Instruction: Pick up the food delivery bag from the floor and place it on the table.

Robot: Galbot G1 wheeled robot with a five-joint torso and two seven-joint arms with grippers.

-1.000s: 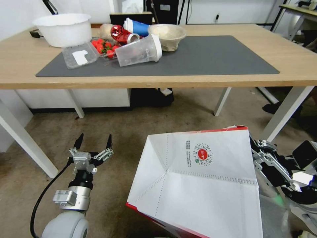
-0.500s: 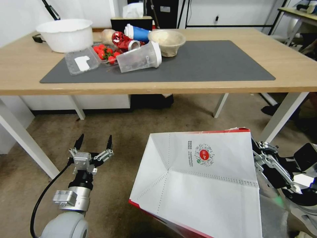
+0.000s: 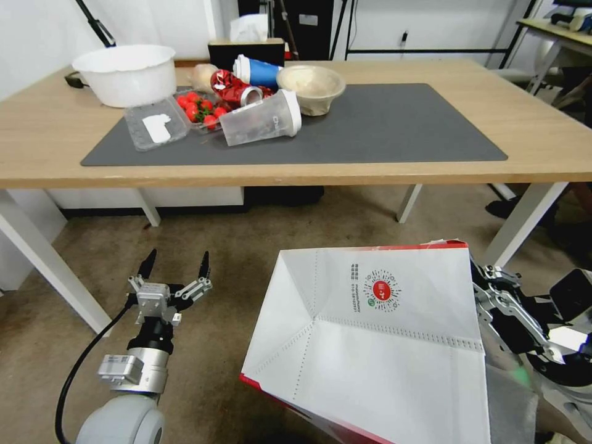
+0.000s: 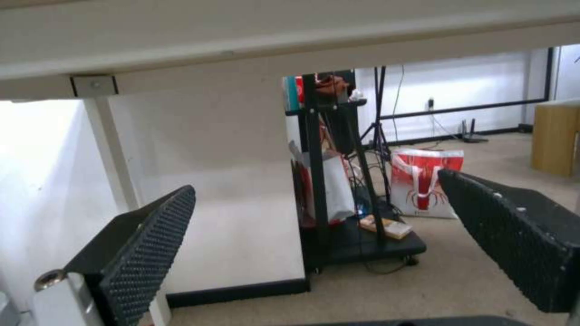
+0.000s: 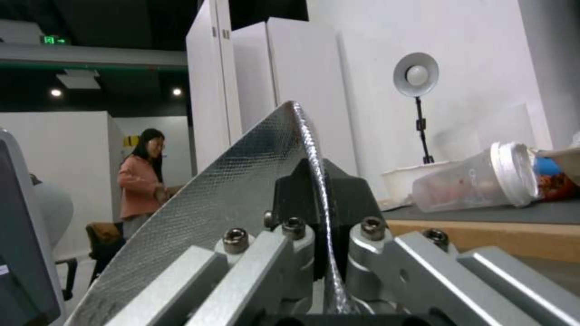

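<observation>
The food delivery bag (image 3: pixel 376 345) hangs above the floor (image 3: pixel 246 246) at the lower right of the head view, with its white panel and round red logo facing up and a red edge below. My right gripper (image 3: pixel 480 285) is shut on the bag's right edge. In the right wrist view the right gripper (image 5: pixel 317 190) pinches the silver foil lining (image 5: pixel 242 181). My left gripper (image 3: pixel 177 262) stands open over the carpet at lower left, holding nothing. The left wrist view looks between the left gripper's (image 4: pixel 314 190) spread pads under the table. The table (image 3: pixel 542 142) with its dark mat (image 3: pixel 394 129) lies ahead.
On the mat's left part sit a white bowl (image 3: pixel 126 74), a strawberry box (image 3: pixel 200 108), a tipped clear plastic cup (image 3: pixel 262 118), a red can, a blue cup and a paper bowl (image 3: pixel 311 86). White table legs (image 3: pixel 43 259) (image 3: pixel 524 222) slant down on both sides.
The whole head picture has shifted and the table now sits lower, seen more from above, so the camera has moved. The bag stays in my right gripper. The left gripper stays open.
</observation>
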